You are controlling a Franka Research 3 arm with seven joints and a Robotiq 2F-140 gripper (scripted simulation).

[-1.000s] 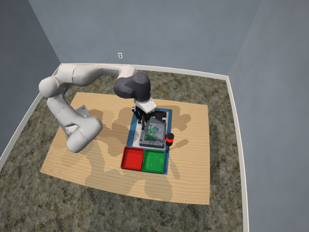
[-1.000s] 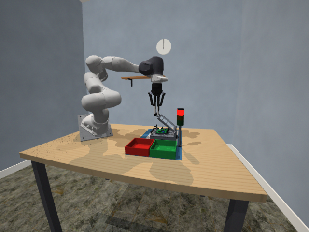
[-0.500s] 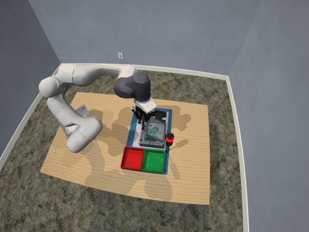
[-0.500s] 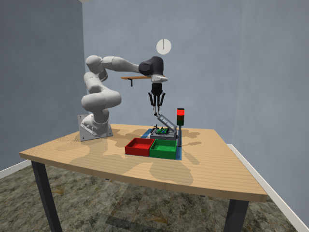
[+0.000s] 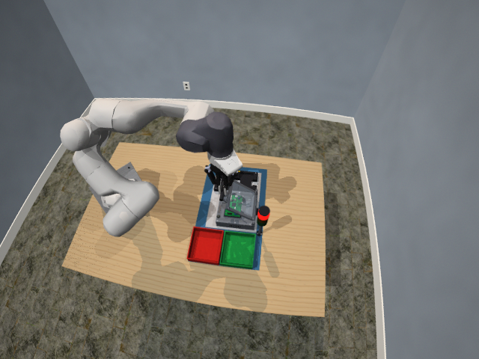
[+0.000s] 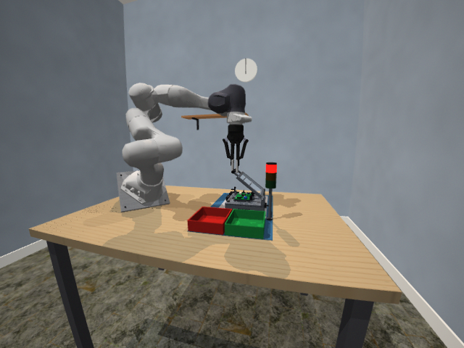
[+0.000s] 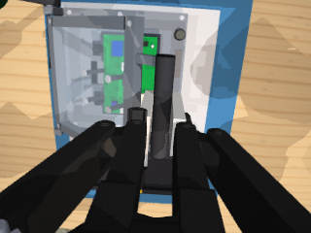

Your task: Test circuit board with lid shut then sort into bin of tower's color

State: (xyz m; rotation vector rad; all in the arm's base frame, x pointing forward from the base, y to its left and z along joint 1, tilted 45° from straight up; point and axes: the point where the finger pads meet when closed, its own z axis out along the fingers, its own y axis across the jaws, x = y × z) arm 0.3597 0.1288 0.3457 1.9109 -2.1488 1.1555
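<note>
The green circuit board [image 5: 236,203] lies in the grey tester [image 5: 235,220], under the clear lid [image 5: 242,199], which stands tilted up, partly open. My gripper [image 5: 222,196] is above the tester's left edge and is shut on the lid's black handle [image 7: 162,104]. In the side view the gripper [image 6: 234,167] holds the raised edge of the lid [image 6: 249,183] well above the board [image 6: 242,195]. In the wrist view the board [image 7: 114,73] shows through the lid. The signal tower [image 6: 270,174] beside the tester shows red.
The red bin [image 5: 204,244] and the green bin [image 5: 238,249] stand side by side on the blue mat in front of the tester, both empty. The dark tray [image 5: 249,178] lies behind the tester. The signal tower [image 5: 263,215] stands at the tester's right.
</note>
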